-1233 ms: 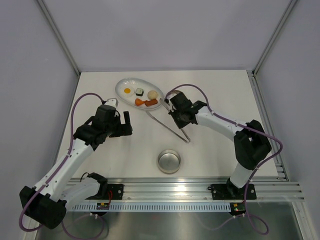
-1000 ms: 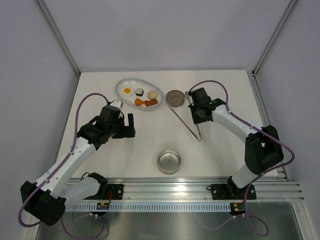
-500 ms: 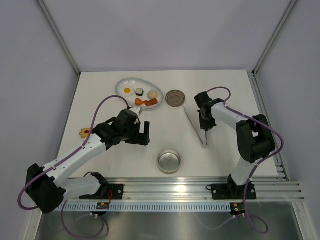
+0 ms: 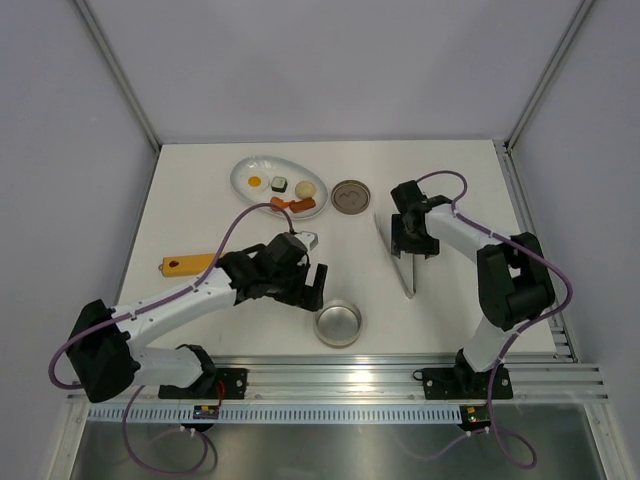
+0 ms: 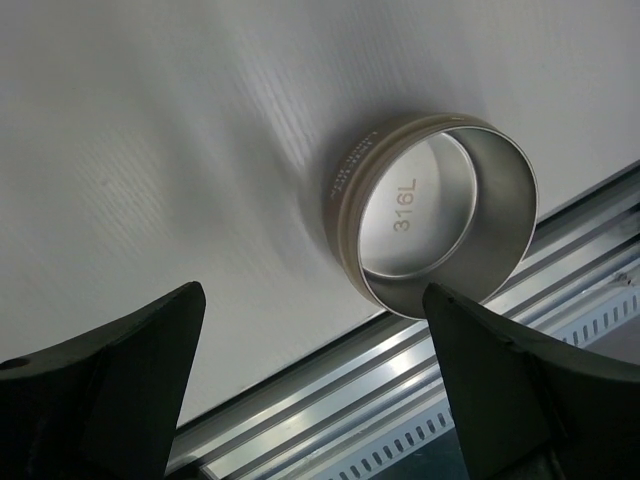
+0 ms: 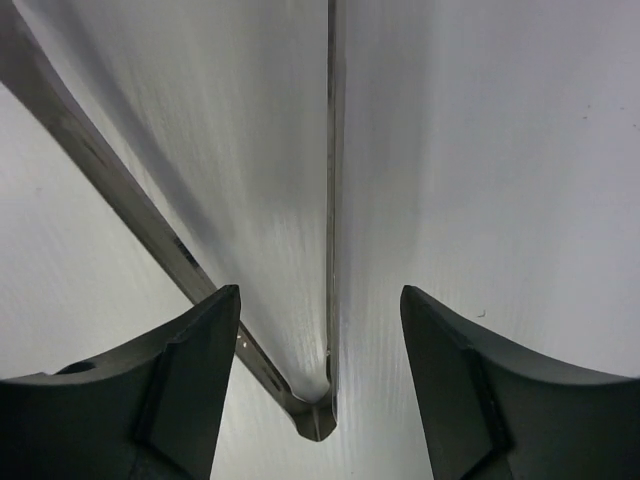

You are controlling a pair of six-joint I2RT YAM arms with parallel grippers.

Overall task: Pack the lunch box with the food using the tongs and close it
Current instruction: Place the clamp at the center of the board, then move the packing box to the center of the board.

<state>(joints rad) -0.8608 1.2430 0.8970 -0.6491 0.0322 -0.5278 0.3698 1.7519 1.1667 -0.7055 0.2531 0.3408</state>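
Operator: State of the left gripper point(image 5: 310, 300)?
Technician: Jaws spread wide, nothing between them. It hovers over the table point(image 4: 230, 230) just beside the lunch box point(image 5: 440, 215). The tin stands upright and uncovered near the front rail point(image 4: 400, 380), its bare floor stamped 316L.
Operator: Right gripper point(image 6: 320, 290)?
Technician: Jaws parted, one finger point(image 6: 180, 370) on either side of the tongs point(image 4: 397, 262). Neither pad touches the metal. The tongs lie flat on the table, joined end toward the arm bases, both thin arms running away toward the back.
Operator: Location of the lid point(image 4: 350, 196)?
Technician: Flat on the table, just right of the white plate point(image 4: 245, 170), well apart from the tin.
Operator: Items to pack?
Technician: All on the plate. Fried egg point(image 4: 255, 181), sushi roll point(image 4: 279, 184) and beige ball point(image 4: 306, 188) in the rear row; orange chunk point(image 4: 277, 203) and sausage point(image 4: 300, 205) side by side at the near rim.
Operator: Other objects?
Technician: One orange flat piece point(image 4: 185, 265) on the table, behind the left arm
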